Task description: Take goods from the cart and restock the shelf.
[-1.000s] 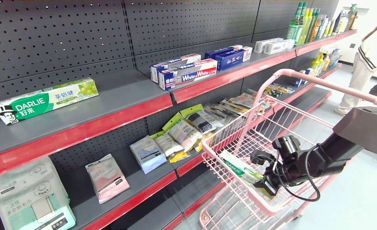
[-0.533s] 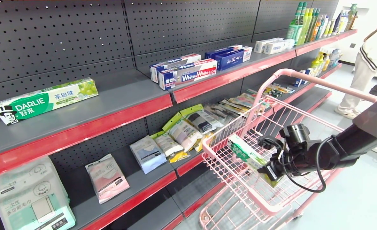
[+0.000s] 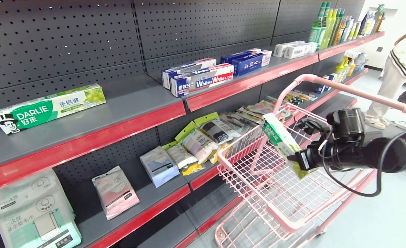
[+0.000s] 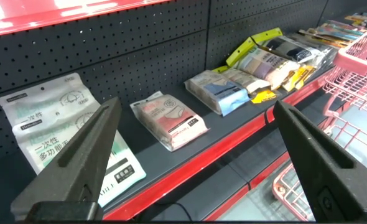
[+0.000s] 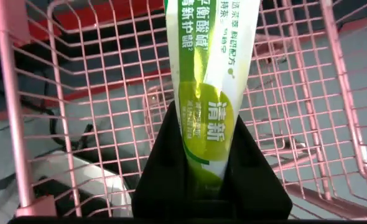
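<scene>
A shop aisle with a black pegboard wall and grey, red-edged shelves; a pink wire cart [image 3: 347,91] stands just beside them.

The right claw [image 3: 302,162] is over the cart basket, pinching the lower end of a green and white toothpaste box [image 3: 281,139]. The box is tilted, with its free upper end leaning toward the shelves. In the right wrist view the box runs out from between the two black fingers, with the cart's wire floor well below it and apart from it.

The top shelf [image 3: 120,103] carries a matching green box [image 3: 48,108] lying flat on its left part. Farther to the right along the same shelf lie blue and white boxes [image 3: 203,77], side by side.

The lower shelf [image 3: 155,196] holds soft packets: a large pale one [image 3: 34,210] at the far left, a pink one [image 3: 115,191] near it, then a row of others [image 3: 189,148] reaching as far as the cart.

The left claw [image 4: 196,104] is held low, facing that lower shelf. Its two dark fingers are spread wide with nothing between them, and the pink packet shows in the gap beyond.
</scene>
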Tool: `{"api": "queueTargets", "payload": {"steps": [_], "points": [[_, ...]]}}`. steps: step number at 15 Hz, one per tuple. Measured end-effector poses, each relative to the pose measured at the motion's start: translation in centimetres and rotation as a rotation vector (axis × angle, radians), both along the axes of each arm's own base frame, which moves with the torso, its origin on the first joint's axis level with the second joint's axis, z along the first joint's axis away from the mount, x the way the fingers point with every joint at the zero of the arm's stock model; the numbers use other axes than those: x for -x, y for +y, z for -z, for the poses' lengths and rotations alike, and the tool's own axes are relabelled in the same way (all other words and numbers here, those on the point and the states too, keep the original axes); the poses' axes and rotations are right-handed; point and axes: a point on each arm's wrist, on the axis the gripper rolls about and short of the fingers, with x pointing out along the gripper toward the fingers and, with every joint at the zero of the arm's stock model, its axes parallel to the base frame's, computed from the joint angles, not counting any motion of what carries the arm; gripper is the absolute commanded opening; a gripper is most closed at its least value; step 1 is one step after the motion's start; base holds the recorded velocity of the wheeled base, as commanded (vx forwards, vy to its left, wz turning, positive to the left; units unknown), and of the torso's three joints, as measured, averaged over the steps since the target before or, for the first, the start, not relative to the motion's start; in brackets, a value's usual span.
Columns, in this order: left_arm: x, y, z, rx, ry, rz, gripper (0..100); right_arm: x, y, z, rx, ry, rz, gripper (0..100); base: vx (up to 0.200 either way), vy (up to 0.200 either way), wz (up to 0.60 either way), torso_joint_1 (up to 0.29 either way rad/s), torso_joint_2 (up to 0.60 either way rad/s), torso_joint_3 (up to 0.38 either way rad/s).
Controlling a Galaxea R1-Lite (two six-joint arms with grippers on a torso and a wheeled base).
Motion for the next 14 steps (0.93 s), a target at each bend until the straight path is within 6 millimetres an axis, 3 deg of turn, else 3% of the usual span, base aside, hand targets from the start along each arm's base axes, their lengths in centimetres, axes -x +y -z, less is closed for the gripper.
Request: {"api": "queueTargets", "payload": {"steps": [3,7,11,14], "points": [[0.0,0.0,0.0,0.000,0.000,0.000,100,3.0,-0.8,-2.8,-0.010,-0.062,0.051,0,0.000,0.000,0.00,0.000,0.00,0.000],[0.0,0.0,0.0,0.000,0.000,0.000,100,9.5,-2.2,-5.4,0.001,-0.156,0.111,0,0.000,0.000,0.00,0.000,0.00,0.000],[0.0,0.0,0.0,0.000,0.000,0.000,100,16.3,-3.0,-5.4,0.045,-0.227,0.180,0,0.000,0.000,0.00,0.000,0.00,0.000],[0.0,0.0,0.0,0.000,0.000,0.000,100,19.5,-3.4,-5.4,0.070,-0.296,0.228,0,0.000,0.000,0.00,0.000,0.00,0.000]]}}
